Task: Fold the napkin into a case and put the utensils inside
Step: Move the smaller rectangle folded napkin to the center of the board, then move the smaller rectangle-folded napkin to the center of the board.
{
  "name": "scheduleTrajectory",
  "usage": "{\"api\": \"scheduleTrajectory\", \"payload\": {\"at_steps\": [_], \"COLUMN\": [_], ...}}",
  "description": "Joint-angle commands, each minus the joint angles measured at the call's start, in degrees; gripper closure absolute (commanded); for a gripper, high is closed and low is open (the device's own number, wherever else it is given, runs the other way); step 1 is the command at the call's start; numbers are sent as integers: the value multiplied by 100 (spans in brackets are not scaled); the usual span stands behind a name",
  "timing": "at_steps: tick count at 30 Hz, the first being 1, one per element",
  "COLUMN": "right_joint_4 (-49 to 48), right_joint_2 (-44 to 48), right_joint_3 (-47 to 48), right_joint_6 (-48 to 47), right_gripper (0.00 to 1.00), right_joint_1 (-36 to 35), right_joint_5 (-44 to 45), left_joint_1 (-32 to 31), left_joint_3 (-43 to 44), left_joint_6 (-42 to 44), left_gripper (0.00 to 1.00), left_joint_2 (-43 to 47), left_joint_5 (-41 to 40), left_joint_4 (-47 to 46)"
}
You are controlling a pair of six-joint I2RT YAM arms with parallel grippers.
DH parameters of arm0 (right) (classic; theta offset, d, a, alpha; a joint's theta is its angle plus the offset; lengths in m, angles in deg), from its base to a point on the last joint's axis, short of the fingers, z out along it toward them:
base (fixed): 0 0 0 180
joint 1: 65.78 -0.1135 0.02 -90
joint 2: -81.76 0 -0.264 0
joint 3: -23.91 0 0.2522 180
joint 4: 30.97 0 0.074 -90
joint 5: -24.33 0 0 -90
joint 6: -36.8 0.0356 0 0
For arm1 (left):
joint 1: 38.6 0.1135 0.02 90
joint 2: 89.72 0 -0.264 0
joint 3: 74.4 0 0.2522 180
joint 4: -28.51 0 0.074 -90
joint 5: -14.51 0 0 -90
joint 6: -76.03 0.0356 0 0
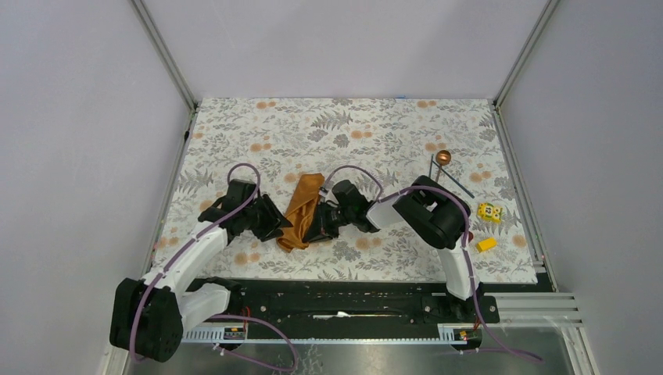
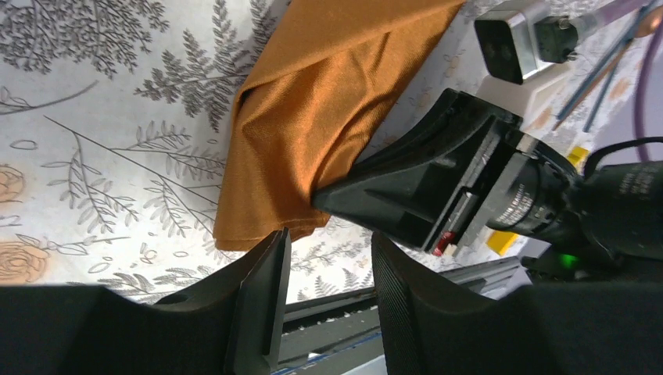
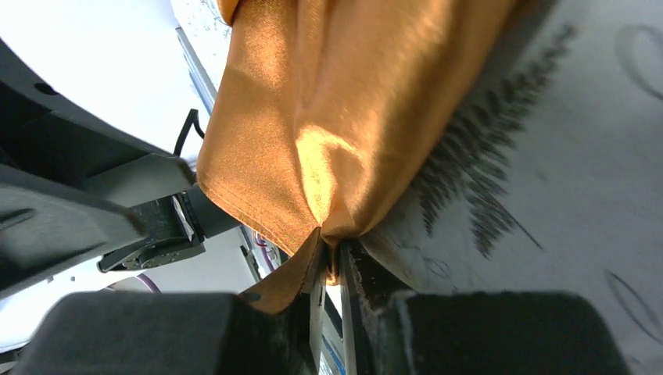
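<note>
The orange-brown napkin [image 1: 301, 209] lies folded into a long narrow strip in the middle of the floral cloth. My right gripper [image 1: 319, 228] is shut on its near right edge; the right wrist view shows the napkin [image 3: 344, 117] pinched between the jaws [image 3: 332, 254]. My left gripper [image 1: 275, 226] is open and empty just left of the strip's near end; in the left wrist view its gap [image 2: 328, 250] sits below the napkin's [image 2: 313, 109] corner. The utensils [image 1: 447, 170], dark sticks with one copper bowl, lie at the far right.
Two small yellow blocks [image 1: 489, 211] [image 1: 486, 244] lie at the right edge of the floral tablecloth [image 1: 352, 125]. A black rail [image 1: 336, 301] runs along the near edge. Grey walls close in the left, right and back.
</note>
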Motion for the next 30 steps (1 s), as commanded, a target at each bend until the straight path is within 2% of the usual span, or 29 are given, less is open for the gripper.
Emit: {"api": "scheduleTrajectory", "payload": {"at_steps": [1, 5, 7, 8, 10, 12, 16, 18, 19, 23, 27, 30], "right_joint_4": [-152, -122, -4, 84, 261, 352, 505, 445, 387, -441, -1018, -997], "right_joint_2": [-165, -50, 93, 175, 331, 464, 604, 609, 585, 401, 228, 153], "right_joint_3": [299, 139, 67, 19, -55, -135, -224, -242, -261, -447, -516, -450], "right_joint_6": [142, 41, -107, -192, -416, -599, -864, -881, -845, -96, 368, 450], "right_gripper": [82, 75, 72, 71, 67, 63, 57, 55, 54, 53, 54, 55], "right_joint_1": [-157, -141, -87, -69, -33, 32, 277, 299, 277, 133, -41, -124], "right_joint_5": [-20, 61, 78, 106, 156, 202, 136, 12, -36, -146, -56, 51], "left_joint_1": [20, -215, -225, -227, -226, -174, -92, -87, -94, -74, 140, 526], "left_joint_3": [-101, -405, -354, -300, -299, -442, -520, -515, -482, 107, 400, 226], "left_joint_6": [428, 302, 127, 32, -72, -154, -117, -121, -120, -95, 116, 258], "left_gripper": [57, 72, 91, 96, 98, 96, 89, 70, 64, 49, 43, 47], "left_joint_2": [-228, -457, -746, -892, -1121, -1244, -1153, -759, -550, -23, -190, -439], "left_joint_5": [-369, -591, -1130, -1363, -1667, -1917, -1660, -1408, -1298, -1098, -1285, -993], "left_joint_4": [0, -101, 195, 354, 454, 278, 170, 158, 178, 523, 695, 505]}}
